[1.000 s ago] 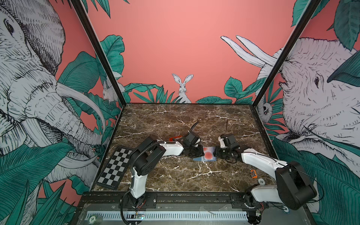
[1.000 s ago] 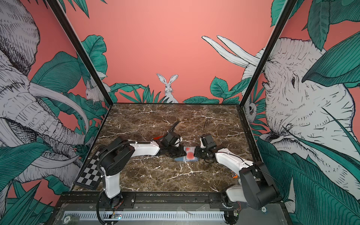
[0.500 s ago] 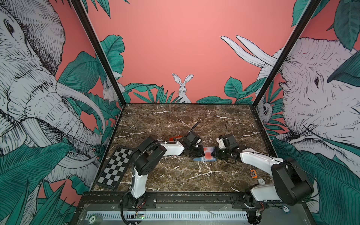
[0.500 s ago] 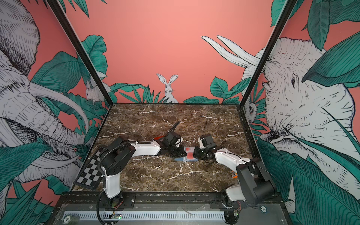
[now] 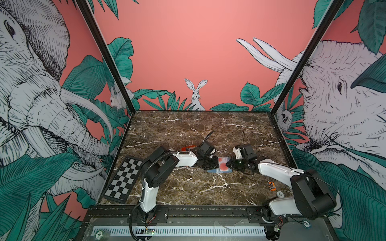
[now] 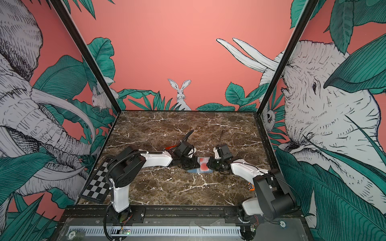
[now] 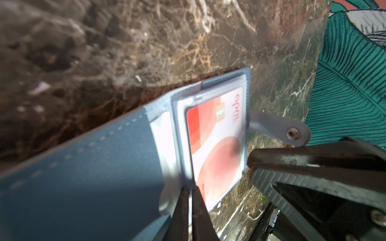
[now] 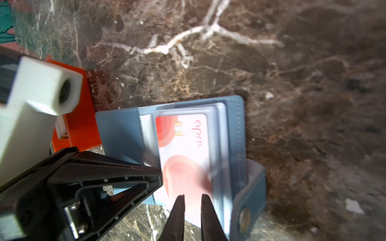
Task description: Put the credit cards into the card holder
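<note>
The slate-blue card holder (image 5: 211, 171) (image 6: 192, 171) lies open on the marble mid-table, between both grippers. One credit card (image 5: 222, 166) (image 6: 203, 164), white with a red circle, sits inside its clear sleeve. In the left wrist view my left gripper (image 7: 189, 188) is shut on the edge of a clear sleeve next to the card (image 7: 217, 146), with the blue cover (image 7: 94, 167) beside it. In the right wrist view my right gripper (image 8: 192, 197) stands slightly open at the card's (image 8: 183, 150) near edge, and the card shows through the gap. The snap tab (image 8: 246, 217) lies beside it.
An orange tray (image 5: 188, 148) (image 8: 79, 125) sits just behind the left gripper. A checkerboard panel (image 5: 123, 179) lies at the table's left edge. Near the right arm's base are a small orange object (image 5: 271, 185) and a round token (image 5: 280, 194).
The right gripper has moved a little left towards the card holder, and its jaws have parted. The left gripper keeps its pinch and has not moved.
</note>
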Tool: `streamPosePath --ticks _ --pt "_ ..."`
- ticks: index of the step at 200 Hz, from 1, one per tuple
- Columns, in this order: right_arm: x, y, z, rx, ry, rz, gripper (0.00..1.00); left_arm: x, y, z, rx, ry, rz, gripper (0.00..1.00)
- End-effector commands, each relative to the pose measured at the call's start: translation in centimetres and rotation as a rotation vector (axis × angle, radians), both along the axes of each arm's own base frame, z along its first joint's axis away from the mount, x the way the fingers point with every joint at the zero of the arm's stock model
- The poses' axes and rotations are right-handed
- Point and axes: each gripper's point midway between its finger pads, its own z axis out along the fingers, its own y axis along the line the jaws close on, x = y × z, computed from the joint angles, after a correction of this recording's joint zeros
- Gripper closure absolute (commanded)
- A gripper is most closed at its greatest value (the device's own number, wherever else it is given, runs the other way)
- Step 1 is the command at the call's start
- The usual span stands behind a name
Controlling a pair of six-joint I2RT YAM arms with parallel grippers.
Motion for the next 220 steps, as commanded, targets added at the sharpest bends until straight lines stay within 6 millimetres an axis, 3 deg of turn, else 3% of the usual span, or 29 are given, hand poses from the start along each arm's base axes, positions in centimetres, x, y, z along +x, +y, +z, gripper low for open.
streamPosePath --ticks 1,95,220 --pt "-0.1 -0.5 -0.4 -0.009 0.008 -0.013 0.8 -0.3 -0.2 -0.2 0.014 0.009 -0.017 0.91" --pt "-0.3 -0.5 -0.6 -0.011 0.019 0.008 0.8 0.1 -0.6 2.8 -0.048 -0.04 -0.006 0.92" --pt "-0.4 -0.7 -0.9 -0.018 0.022 0.001 0.81 0.0 -1.0 2.3 -0.071 -0.033 -0.009 0.94"
